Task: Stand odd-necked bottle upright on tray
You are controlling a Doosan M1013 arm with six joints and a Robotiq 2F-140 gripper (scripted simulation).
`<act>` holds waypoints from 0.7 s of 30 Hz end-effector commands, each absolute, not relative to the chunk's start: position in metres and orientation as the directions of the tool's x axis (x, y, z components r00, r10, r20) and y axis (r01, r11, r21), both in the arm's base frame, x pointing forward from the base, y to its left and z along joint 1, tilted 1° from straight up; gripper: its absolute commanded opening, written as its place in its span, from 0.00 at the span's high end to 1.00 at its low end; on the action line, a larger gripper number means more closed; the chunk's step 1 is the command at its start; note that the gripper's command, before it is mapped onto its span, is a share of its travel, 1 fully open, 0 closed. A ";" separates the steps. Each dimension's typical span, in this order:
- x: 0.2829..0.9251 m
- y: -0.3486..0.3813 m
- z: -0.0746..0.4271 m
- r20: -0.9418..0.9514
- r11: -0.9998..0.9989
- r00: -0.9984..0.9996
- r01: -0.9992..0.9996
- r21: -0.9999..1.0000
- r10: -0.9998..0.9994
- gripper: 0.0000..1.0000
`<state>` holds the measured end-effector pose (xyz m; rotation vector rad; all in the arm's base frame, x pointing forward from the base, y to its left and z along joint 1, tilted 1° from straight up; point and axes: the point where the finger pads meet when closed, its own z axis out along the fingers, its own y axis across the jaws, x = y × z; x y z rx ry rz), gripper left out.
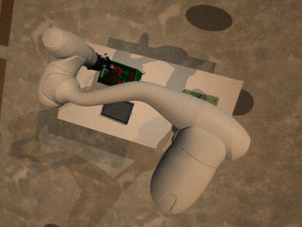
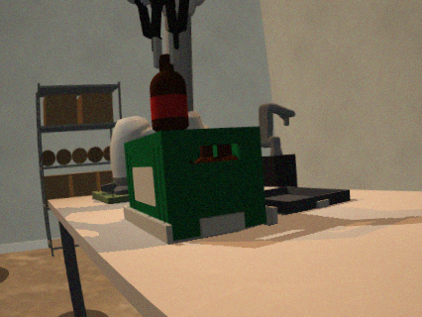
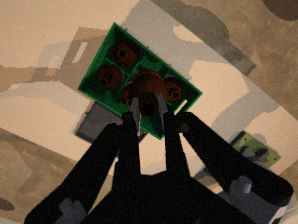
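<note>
Gripper (image 3: 148, 111): I see it pinching the neck of the brown bottle (image 2: 168, 99).
Bottle: upright, red band, mostly above green crate (image 2: 198, 198).
Crate: on table (image 2: 297, 267), other bottles (image 3: 110, 77) inside.
Tray (image 2: 307, 198): dark, behind crate.
Around: shelf rack (image 2: 40, 149) by wall; arm (image 1: 142, 93) crosses over the crate's edge in top view.

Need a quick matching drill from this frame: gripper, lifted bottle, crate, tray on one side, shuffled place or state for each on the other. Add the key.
Things
1. gripper
2. lifted bottle
3. crate
4. tray

Place or state
A. dark, flat on the table beside the crate, nothing standing on it
B. brown with a red band, its body raised above the crate's rim
C. green, on the table, other bottles still down inside
D. shut on the bottle's neck, coming from above

Pairs: 1-D, 2-B, 3-C, 4-A
</note>
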<state>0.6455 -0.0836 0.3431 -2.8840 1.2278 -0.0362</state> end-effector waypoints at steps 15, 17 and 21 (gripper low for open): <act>0.644 -0.063 0.343 0.019 -0.693 0.693 -0.721 -0.016 -0.721 1.00; 0.644 -0.060 0.343 0.019 -0.693 0.693 -0.721 -0.016 -0.721 1.00; 0.644 -0.053 0.343 0.019 -0.693 0.693 -0.721 -0.016 -0.721 1.00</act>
